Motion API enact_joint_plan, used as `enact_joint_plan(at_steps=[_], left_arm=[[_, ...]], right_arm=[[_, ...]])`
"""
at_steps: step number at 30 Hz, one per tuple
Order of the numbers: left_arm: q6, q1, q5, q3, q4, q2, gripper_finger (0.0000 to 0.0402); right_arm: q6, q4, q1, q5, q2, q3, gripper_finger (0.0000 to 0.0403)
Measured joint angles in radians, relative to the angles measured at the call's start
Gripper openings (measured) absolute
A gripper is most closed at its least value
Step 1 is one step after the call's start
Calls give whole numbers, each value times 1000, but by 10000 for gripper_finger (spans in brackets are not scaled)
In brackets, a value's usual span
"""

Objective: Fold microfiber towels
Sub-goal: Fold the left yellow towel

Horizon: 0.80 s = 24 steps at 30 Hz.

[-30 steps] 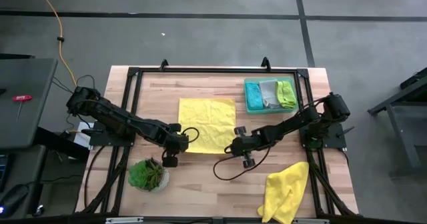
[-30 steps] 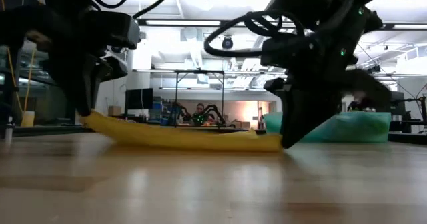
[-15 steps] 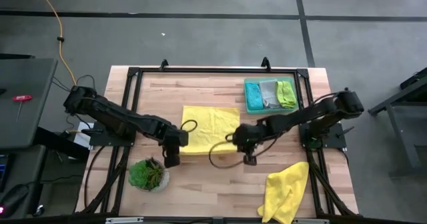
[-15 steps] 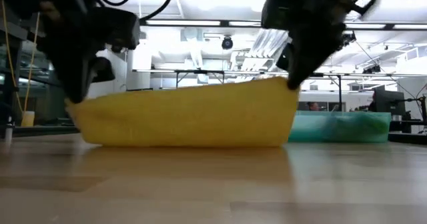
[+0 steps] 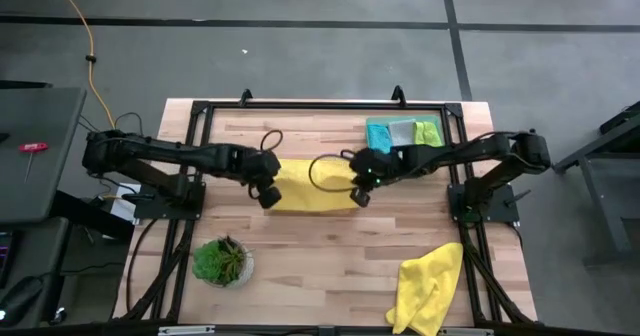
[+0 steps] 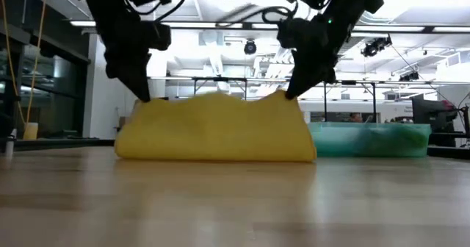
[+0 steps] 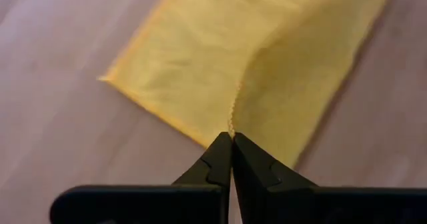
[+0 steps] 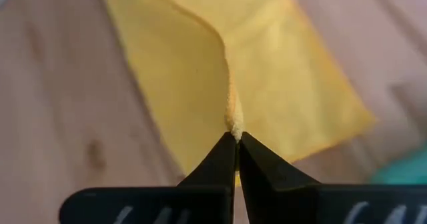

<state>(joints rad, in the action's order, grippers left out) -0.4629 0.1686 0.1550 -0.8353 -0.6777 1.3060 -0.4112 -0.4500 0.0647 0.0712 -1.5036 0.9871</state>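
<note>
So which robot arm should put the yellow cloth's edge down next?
Probably both together: the left gripper and the right gripper each pinch a raised corner of the bright yellow microfiber towel.

Bright, even overhead light. Ceiling strips glare behind my backlit arms. Wood beyond my fingers blurs; worktop sheen soft.

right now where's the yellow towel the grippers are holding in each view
High: yellow towel mid-table, between both grippers.
Low: centre, draped to the tabletop.
Left wrist: beyond the left gripper, edge pinched.
Right wrist: beyond the right gripper, edge pinched.
Shared landmark: teal tray, right of towel.
</note>
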Motion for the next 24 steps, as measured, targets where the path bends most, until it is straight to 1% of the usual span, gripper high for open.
enact_joint_plan(at_steps=[3,8,17,21,24], left_arm=[[10,40,18,0,-1,33,0],[14,78,22,0,5,93,0],[22,83,77,0,69,125,1],[22,83,140,0,71,125,1],[21,83,159,0,72,125,3]], right_arm=[[-19,-11,36,29,0,0,0],[-52,-32,70,32,0,0,0],[-85,-40,73,38,0,0,0],[-126,-40,73,95,0,0,0],[-132,-40,73,127,0,0,0]])
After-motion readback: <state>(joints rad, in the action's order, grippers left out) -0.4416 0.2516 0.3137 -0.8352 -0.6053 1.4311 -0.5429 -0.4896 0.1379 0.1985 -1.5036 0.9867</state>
